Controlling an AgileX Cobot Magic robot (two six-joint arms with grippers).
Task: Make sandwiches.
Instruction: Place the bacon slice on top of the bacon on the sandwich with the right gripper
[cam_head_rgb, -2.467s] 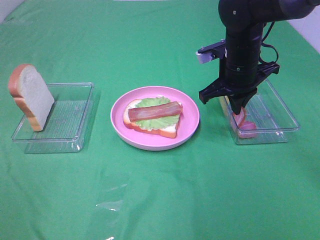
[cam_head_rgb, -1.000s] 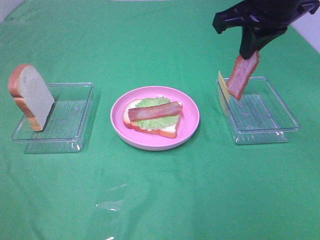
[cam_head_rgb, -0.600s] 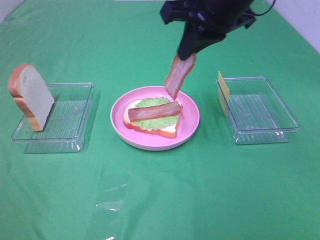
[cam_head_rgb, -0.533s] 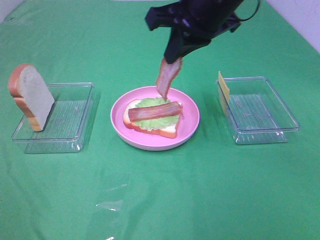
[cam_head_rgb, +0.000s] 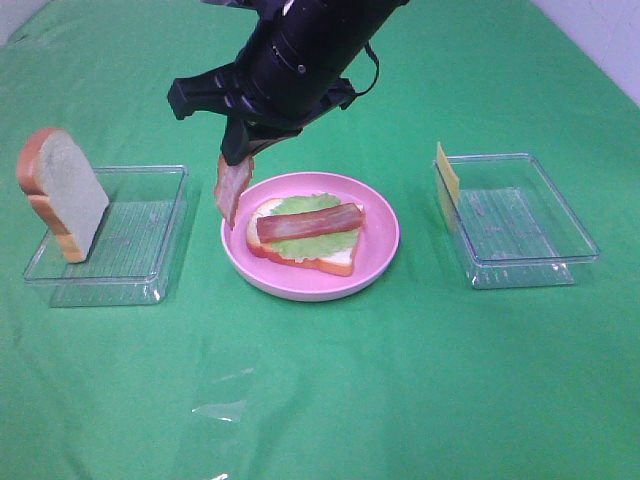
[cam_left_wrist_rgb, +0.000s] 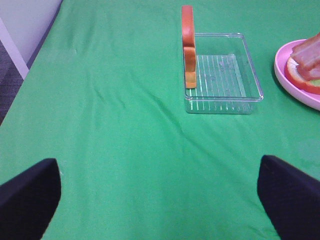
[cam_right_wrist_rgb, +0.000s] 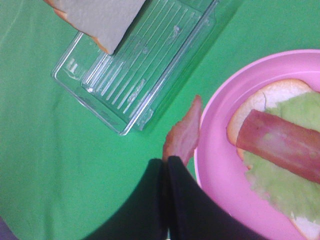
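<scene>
On the pink plate (cam_head_rgb: 385, 236) lies the open sandwich (cam_head_rgb: 305, 232): a bread slice with green lettuce and a red-brown bacon strip on top. My right gripper (cam_head_rgb: 237, 155) has reached across to the plate's left edge and is shut on a pink meat slice (cam_head_rgb: 232, 190) that hangs down over the rim. The right wrist view shows the shut fingers (cam_right_wrist_rgb: 167, 172) pinching that slice (cam_right_wrist_rgb: 184, 135) beside the plate (cam_right_wrist_rgb: 217, 165) and sandwich (cam_right_wrist_rgb: 280, 145). My left gripper (cam_left_wrist_rgb: 160, 192) is open, high over bare cloth, holding nothing.
Two crusted bread slices (cam_head_rgb: 60, 195) lean upright in the clear left tray (cam_head_rgb: 140, 235). A yellow cheese slice (cam_head_rgb: 447, 185) stands against the left wall of the clear right tray (cam_head_rgb: 525, 225). Green cloth covers the table.
The right arm lifted the meat slice out of the right tray and carried it left, across the plate, to the plate's left edge. The left gripper stayed open.
</scene>
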